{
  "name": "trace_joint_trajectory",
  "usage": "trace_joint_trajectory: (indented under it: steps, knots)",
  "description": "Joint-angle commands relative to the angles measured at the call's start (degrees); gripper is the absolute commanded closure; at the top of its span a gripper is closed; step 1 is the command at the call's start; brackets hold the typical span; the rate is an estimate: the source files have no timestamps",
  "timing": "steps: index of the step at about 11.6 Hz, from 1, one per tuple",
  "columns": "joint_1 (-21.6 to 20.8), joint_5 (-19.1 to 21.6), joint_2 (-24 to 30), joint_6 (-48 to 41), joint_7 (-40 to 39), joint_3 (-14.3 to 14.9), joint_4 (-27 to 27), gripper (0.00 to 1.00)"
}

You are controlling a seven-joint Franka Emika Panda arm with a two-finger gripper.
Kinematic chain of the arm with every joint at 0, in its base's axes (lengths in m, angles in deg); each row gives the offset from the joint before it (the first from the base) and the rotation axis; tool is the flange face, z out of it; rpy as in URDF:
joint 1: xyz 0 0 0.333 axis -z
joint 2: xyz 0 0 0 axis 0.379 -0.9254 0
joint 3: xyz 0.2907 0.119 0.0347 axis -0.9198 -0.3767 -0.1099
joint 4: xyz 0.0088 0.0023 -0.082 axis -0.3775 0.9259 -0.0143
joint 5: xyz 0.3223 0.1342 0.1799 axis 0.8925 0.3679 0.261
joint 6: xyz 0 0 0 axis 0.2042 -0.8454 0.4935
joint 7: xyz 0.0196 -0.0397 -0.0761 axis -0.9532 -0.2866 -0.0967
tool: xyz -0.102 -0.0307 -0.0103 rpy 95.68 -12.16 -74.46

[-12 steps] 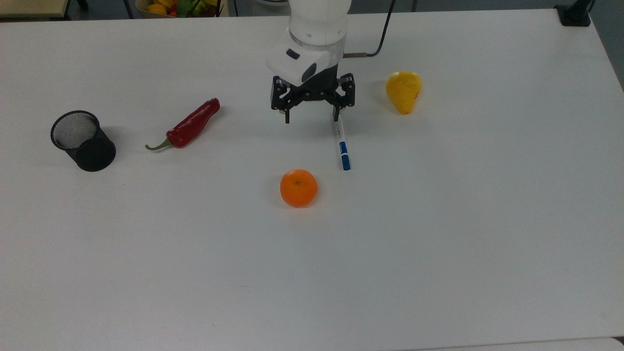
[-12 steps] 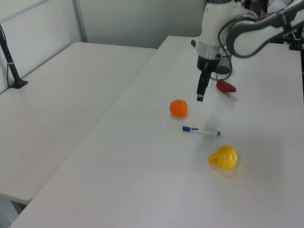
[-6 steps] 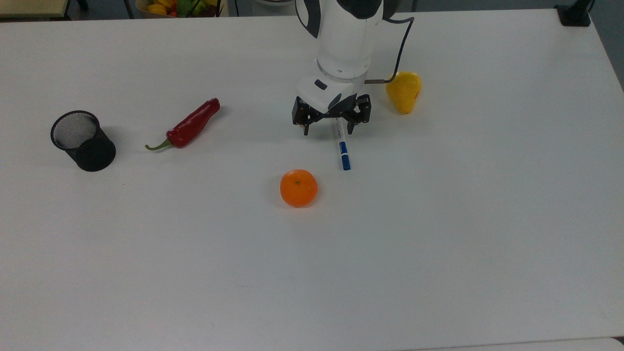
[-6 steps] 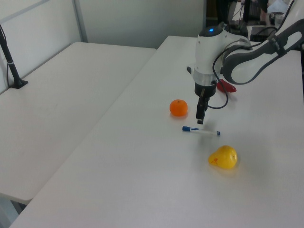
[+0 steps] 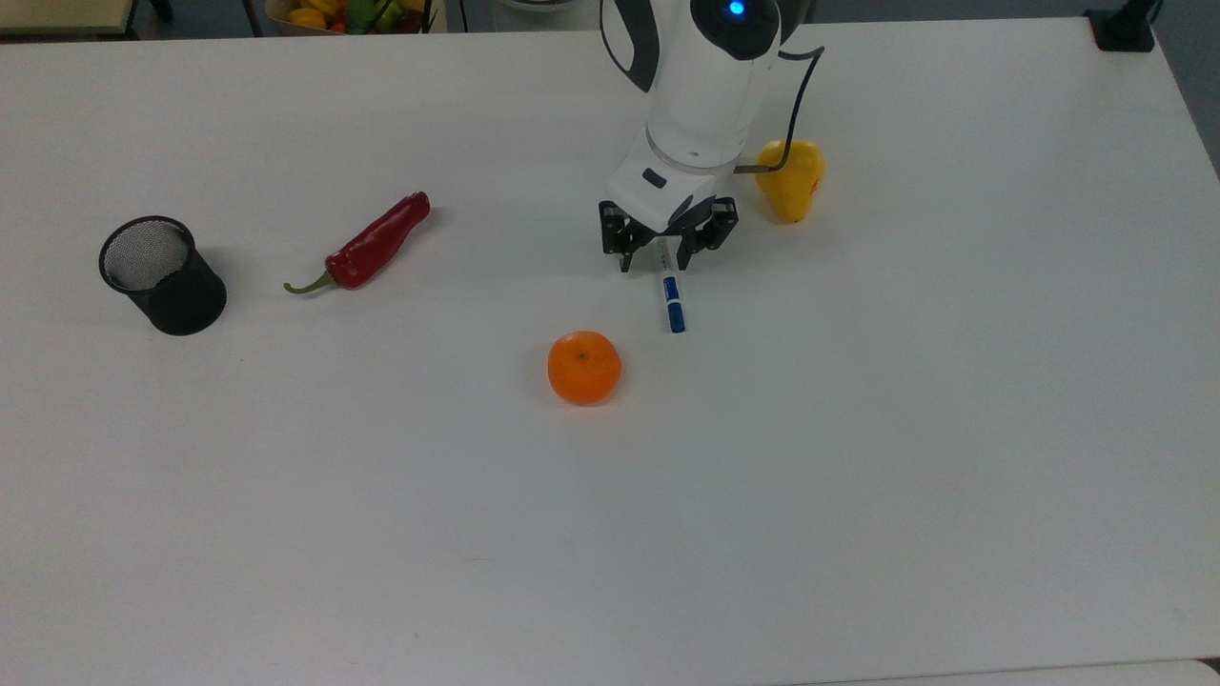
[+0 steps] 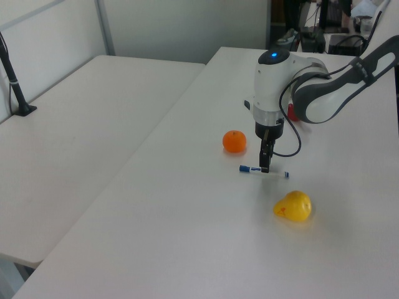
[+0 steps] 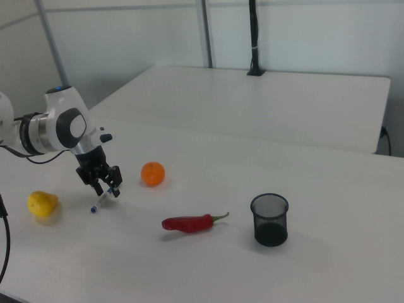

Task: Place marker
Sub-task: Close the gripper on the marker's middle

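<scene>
On the white tabletop (image 5: 858, 429), the marker (image 5: 671, 291) is lying flat, its blue cap pointing toward the bottom of the top view and its white barrel running up under the end effector (image 5: 666, 250). The end effector is hanging low right over the barrel, its 2 fingers spread apart and straddling the marker, 1 on each side, not clamped on it. In the left view the marker (image 6: 264, 171) is lying across the frame with the fingers coming down at its middle. In the right view the end effector (image 7: 105, 185) is sitting over the marker (image 7: 101, 203), whose far end is poking out below it.

An orange (image 5: 583, 367) is resting near the cap, toward the top view's lower left. A yellow pear (image 5: 793, 178) is sitting beside the arm on the top view's right. A red chilli (image 5: 367, 246) and a black mesh cup (image 5: 162, 274) are lying well apart, toward the top view's left.
</scene>
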Motion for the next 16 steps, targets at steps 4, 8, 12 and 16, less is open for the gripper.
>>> trace_joint_trajectory:
  steps: [4, 8, 12, 16]
  knots:
    - [-0.37, -1.62, -1.02, 2.14, 1.26, -0.04, 0.67, 0.65]
    - [-0.37, -1.71, -1.73, 2.66, 1.26, -0.04, 0.84, 0.70]
    - [0.16, -1.88, -1.11, 2.66, 1.35, -0.13, 0.49, 1.00]
    - [1.21, -0.92, 3.53, 0.48, 1.61, -0.13, 0.32, 1.00]
